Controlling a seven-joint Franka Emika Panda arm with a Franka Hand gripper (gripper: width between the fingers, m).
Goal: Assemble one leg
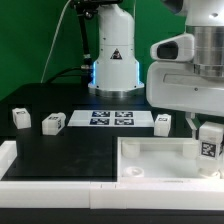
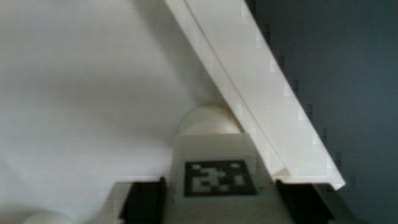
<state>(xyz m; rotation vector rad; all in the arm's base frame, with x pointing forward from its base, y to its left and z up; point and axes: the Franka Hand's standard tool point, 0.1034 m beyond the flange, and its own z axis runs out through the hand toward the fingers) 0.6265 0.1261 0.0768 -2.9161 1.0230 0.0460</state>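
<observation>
My gripper (image 1: 208, 128) is shut on a leg (image 1: 208, 145), a small white block with a black-and-white tag. I hold it upright over the near corner of the large white tray-like part (image 1: 150, 165), at the exterior view's right. In the wrist view the leg (image 2: 217, 165) sits between my two dark fingers (image 2: 143, 203), and my gripper (image 2: 222, 203) is closed on its sides. Its rounded end lies against the tray-like part's raised rim (image 2: 249, 80). Whether the leg's end touches the part I cannot tell.
Three more legs lie on the black table: two at the exterior view's left (image 1: 21, 118) (image 1: 53, 122) and one right of the marker board (image 1: 163, 121). The marker board (image 1: 110, 119) lies mid-table. The robot base (image 1: 112, 62) stands behind. A white border (image 1: 8, 160) runs along the front left.
</observation>
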